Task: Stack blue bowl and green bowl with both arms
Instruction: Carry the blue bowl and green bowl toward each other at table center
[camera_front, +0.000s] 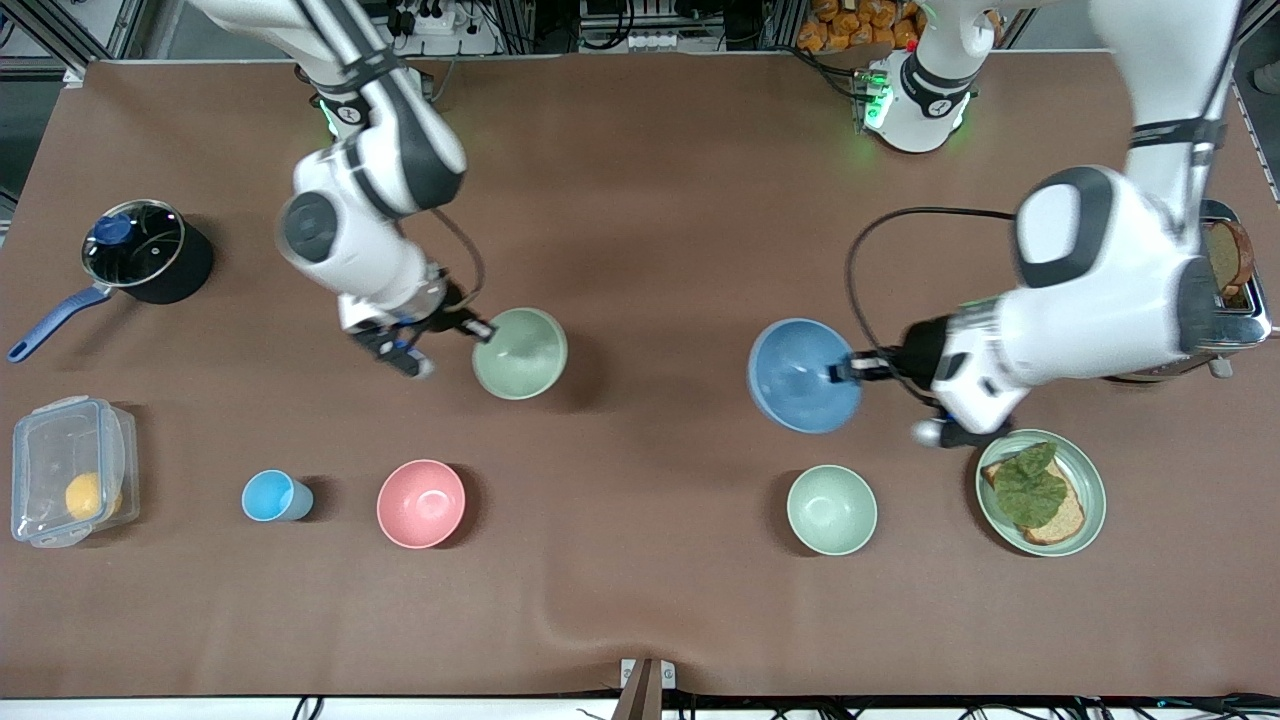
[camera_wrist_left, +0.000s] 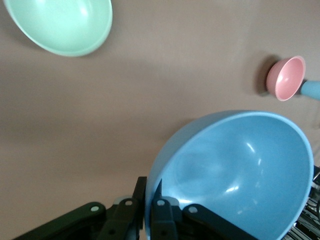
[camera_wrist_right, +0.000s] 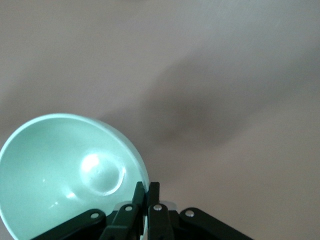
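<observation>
Blue bowl (camera_front: 803, 375) hangs pinched by its rim in our left gripper (camera_front: 846, 370); green bowl (camera_front: 520, 352), likewise clamped by our right gripper (camera_front: 478, 329), seems lifted, well apart from it. We should level both before nesting them.

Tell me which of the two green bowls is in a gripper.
The green bowl toward the right arm's end, farther from the front camera: the right gripper pinches its rim. The paler green bowl, beside the sandwich plate, sits free.

Brown table (camera_front: 660, 150), pink bowl (camera_front: 421, 503)
</observation>
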